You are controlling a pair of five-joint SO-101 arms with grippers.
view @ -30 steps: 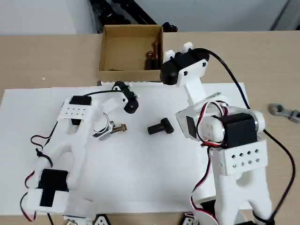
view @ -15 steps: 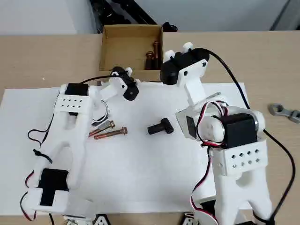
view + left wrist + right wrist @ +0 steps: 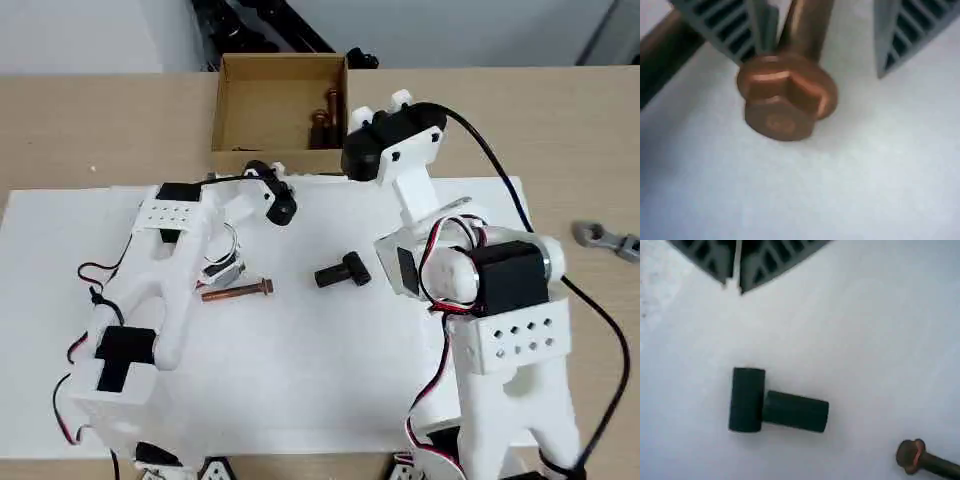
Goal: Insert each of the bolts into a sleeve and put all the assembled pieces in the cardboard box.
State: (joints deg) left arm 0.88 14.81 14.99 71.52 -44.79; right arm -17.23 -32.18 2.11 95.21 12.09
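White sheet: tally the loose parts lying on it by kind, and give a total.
Copper bolts: 2, one bolt lying free, the other bolt between the parted fingers of the left gripper.
Black sleeves: 2, one sleeve touching the other sleeve in a T.
Total: 4.

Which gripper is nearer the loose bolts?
Left. The left gripper, open, flanks one bolt; the other bolt lies beside it. The right gripper, shut, hovers near the sleeves, farther off.
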